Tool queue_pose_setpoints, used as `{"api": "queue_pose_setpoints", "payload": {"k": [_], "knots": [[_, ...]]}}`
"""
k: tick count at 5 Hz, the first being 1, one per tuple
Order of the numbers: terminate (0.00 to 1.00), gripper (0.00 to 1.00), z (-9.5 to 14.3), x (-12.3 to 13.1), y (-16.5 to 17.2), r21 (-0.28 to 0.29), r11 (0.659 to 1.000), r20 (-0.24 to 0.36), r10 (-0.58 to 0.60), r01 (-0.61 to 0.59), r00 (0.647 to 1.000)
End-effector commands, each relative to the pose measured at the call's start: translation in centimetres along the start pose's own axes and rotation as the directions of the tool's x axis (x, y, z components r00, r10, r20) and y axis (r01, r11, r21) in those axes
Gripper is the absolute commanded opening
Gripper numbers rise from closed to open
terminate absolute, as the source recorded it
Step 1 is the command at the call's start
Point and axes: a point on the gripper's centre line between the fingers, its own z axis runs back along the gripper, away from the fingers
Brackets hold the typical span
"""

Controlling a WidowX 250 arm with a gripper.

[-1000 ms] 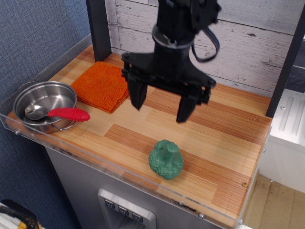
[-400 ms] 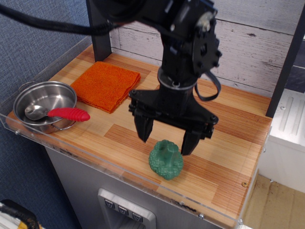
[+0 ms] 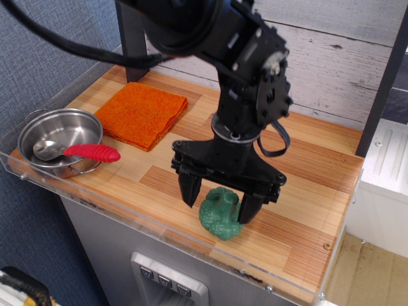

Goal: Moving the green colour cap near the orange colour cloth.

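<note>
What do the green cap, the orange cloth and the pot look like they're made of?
Green cap: probably rubber or soft plastic, with a matte, bumpy moulded surface. Orange cloth: fluffy terry-like fabric, with visible nap and layered folded edges. Pot: polished steel by its mirror-like shine; the red handle across it looks like ribbed plastic or silicone.

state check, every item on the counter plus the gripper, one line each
gripper: open, jaws straddling the green cap, not closed on it
green cap: on the wood near the front edge, not lifted
orange cloth: folded flat, back left, nothing on it
steel pot: upright, spoon inside
spoon: red handle resting over the pot rim
</note>
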Motion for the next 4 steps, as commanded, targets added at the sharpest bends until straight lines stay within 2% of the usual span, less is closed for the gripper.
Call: {"api": "queue_pose_setpoints", "payload": {"k": [1,2,4], "knots": [[0.00,1.00,0.26,-0.22,0.21,-0.003,1.000,0.015,0.003,-0.003,1.000],[0.00,0.00,0.26,-0.25,0.25,0.004,1.000,0.015,0.015,-0.015,1.000],[0.00,0.00,0.86,-0.18,0.19,-0.004,1.000,0.020,0.026,-0.026,0.999]]}}
